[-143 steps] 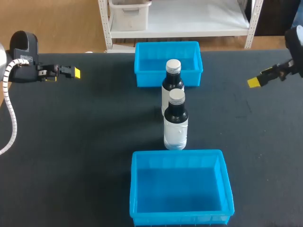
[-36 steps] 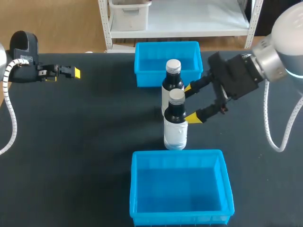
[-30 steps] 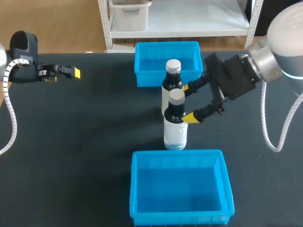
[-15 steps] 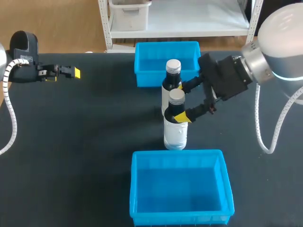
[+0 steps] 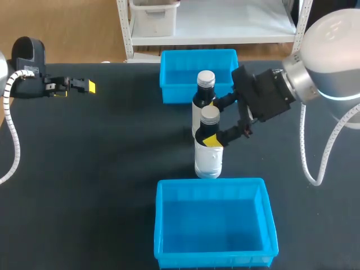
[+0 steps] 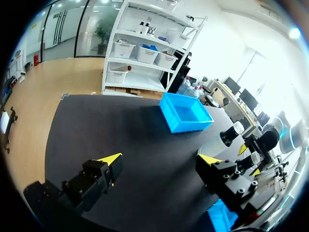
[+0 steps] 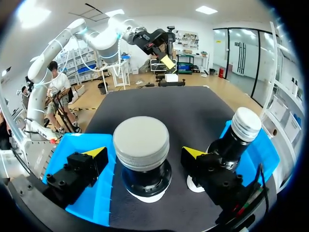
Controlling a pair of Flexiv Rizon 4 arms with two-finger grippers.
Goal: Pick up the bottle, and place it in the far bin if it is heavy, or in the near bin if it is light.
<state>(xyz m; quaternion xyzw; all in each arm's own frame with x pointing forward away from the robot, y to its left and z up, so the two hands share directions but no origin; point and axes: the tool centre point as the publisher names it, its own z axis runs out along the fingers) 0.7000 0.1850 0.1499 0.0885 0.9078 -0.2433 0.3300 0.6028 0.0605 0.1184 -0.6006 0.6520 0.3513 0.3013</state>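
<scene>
- Bottle (image 5: 208, 160) nearest the front stands upright on the counter (image 5: 101, 157), between the far bin (image 5: 171, 93) and the near bin (image 5: 214, 260). A second bottle (image 5: 203, 93) stands just behind it, close to the far bin.
- The right claw (image 5: 212, 122) sits level with the front bottle's neck, one yellow tip on each side. In its own wrist view there are gaps between the tips and the dark neck below the cap, so I read it as open and not gripping.
- The left claw (image 5: 87, 86) hangs well off to the left over bare counter, spread wide with nothing between its tips.
- To my eye this is the grasp step: lined up, not yet squeezed.
- Next it should close squarely on the neck, lift straight up without knocking the rear bottle, and judge the weight. Heavy goes to the far bin, light to the near one.
</scene>
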